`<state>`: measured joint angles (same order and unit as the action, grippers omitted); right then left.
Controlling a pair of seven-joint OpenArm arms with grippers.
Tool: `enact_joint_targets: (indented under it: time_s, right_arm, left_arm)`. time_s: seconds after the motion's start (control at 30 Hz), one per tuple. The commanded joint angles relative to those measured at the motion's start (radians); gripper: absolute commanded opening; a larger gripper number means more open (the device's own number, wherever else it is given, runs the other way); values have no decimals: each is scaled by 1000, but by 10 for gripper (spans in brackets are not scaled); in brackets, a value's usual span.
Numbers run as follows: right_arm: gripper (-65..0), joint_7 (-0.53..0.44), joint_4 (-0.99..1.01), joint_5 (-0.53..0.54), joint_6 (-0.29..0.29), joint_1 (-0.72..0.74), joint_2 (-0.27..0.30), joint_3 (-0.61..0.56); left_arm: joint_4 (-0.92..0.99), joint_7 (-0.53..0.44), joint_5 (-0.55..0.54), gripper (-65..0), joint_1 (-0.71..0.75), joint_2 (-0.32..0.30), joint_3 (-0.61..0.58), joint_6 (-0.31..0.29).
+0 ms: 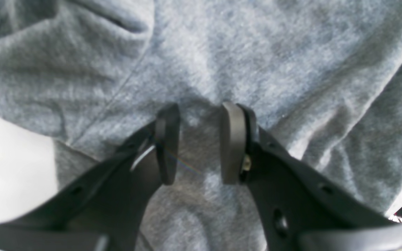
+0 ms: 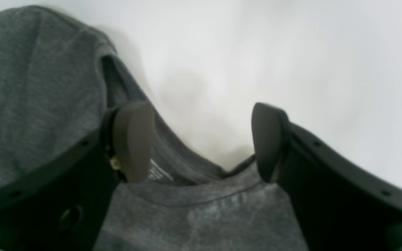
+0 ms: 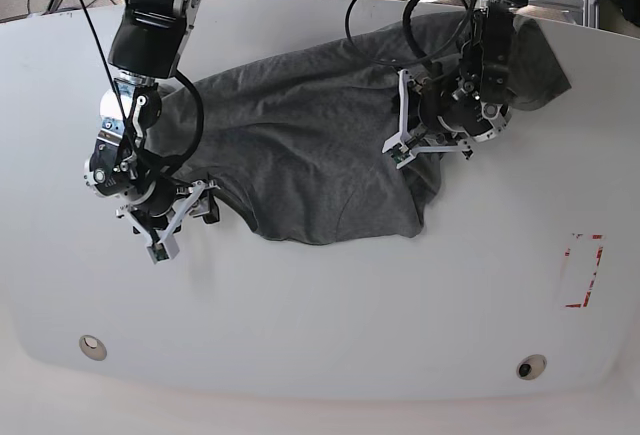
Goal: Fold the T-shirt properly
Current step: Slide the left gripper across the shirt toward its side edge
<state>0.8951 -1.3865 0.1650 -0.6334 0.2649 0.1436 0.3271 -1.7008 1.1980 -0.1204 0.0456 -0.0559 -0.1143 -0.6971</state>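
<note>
- The left gripper (image 1: 199, 143) was seen at the T-shirt (image 3: 310, 145), its jaws a narrow gap apart; whether the cloth was truly pinched could not be told.
- The right gripper (image 2: 201, 143) was held open at the collar (image 2: 187, 174), one pad over the cloth, one over the table (image 3: 330, 325).
- The T-shirt was left crumpled across the table's far half; no neat fold was made, so most work was judged outstanding.
- Its long axis was laid roughly left-to-right in the base view, collar towards that view's left.
</note>
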Motion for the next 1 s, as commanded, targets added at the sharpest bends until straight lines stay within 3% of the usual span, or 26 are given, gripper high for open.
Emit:
enact_joint_targets:
  time_s: [0.0,0.13,0.57,0.7,0.77,0.97]
  right_arm:
    - [-234,-15,-19,20,-25,24,3,0]
    - [-235,-14,-21,21,-63,25,7,-3]
    - [-235,-21,-6,19,-49,30,11,0]
    - [-236,-25,4,19,-46,31,10,-1]
    - [-236,-27,18,22,-9,27,7,-13]
    - [-236,-28,31,23,-18,24,4,-16]
  left_arm:
    - [-10,-11,2,-466,-5,3,6,-1]
    - [-13,-11,-11,-466,6,-5,56,-1]
    - [-16,-18,-20,-465,-5,-12,186,-1]
    - [-22,-18,-24,-465,-7,-15,196,-1]
    - [-33,-10,-24,-464,-27,-13,182,-1]
    - [-31,-8,-23,-464,-33,-14,162,-1]
